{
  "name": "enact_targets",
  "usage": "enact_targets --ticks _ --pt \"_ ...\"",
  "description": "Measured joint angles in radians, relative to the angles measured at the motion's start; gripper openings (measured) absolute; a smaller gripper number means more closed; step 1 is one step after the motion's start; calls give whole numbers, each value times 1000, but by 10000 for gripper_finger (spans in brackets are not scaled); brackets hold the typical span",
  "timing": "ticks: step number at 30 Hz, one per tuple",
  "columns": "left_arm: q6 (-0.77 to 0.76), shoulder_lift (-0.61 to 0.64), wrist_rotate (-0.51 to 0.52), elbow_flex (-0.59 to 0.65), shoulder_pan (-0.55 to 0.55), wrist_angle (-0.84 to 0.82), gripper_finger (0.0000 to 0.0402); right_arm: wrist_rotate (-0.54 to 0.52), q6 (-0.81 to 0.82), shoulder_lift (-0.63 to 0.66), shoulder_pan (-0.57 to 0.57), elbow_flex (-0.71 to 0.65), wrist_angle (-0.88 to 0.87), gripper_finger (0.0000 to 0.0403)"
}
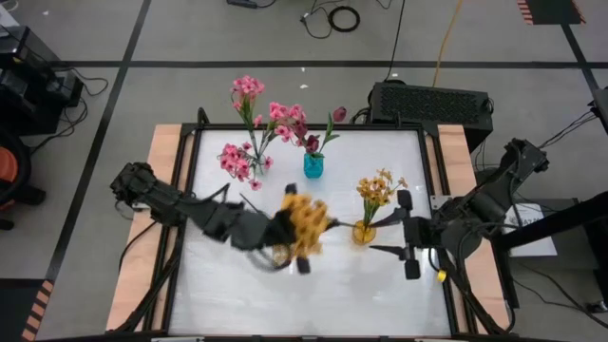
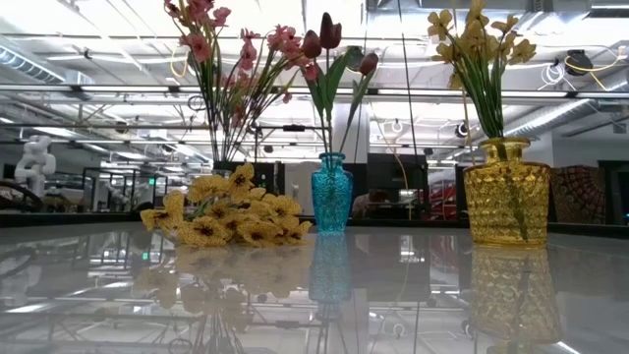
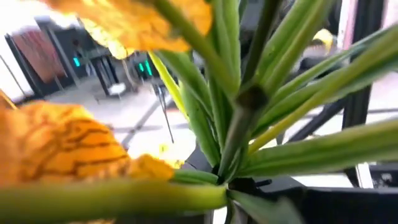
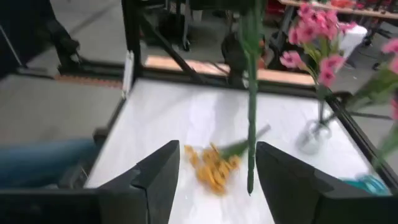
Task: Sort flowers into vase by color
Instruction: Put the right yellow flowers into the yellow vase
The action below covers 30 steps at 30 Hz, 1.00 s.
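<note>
Above the table's near middle hangs a yellow spray [image 1: 306,220], light and floppy (blooms would crush), so its stiff green stem is the place to pinch; the left gripper [image 1: 274,231] is clenched there. Beside the yellow vase [image 1: 364,232], the right gripper [image 4: 214,177] stands released.

Left gripper [image 1: 285,242] seemingly clamped (mid-table); right gripper [image 4: 214,180] fingers spread apart.

Lighting: bright, even, from overhead ceiling strips. Table [image 1: 313,285]: glossy white, glare across it; mirror reflections of the yellow vase [image 2: 507,205] and blue vase [image 2: 331,193]. Left wrist view: stems [image 3: 249,106] soft, out of focus. Right wrist view: motion-blurred throughout.
</note>
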<state>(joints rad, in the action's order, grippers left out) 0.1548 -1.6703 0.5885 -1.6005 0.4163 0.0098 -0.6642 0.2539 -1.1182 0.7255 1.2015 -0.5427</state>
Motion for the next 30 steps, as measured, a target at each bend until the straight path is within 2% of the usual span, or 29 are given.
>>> enact_targets --ticks 4,9,17,22,30 --pt "-72 -19 -119 0 -79 -49 24 -67 58 35 15 0 -158 195" --pt "-85 -80 -148 0 -121 -24 24 -139 132 86 36 0 -241 182" --pt "-155 -222 -134 0 -148 47 24 -152 165 119 90 0 -275 165" --pt "-190 -300 -51 0 -148 97 24 -156 164 123 110 0 -277 159" --pt "-203 -320 -11 0 -145 90 24 -176 162 123 133 0 -279 152"
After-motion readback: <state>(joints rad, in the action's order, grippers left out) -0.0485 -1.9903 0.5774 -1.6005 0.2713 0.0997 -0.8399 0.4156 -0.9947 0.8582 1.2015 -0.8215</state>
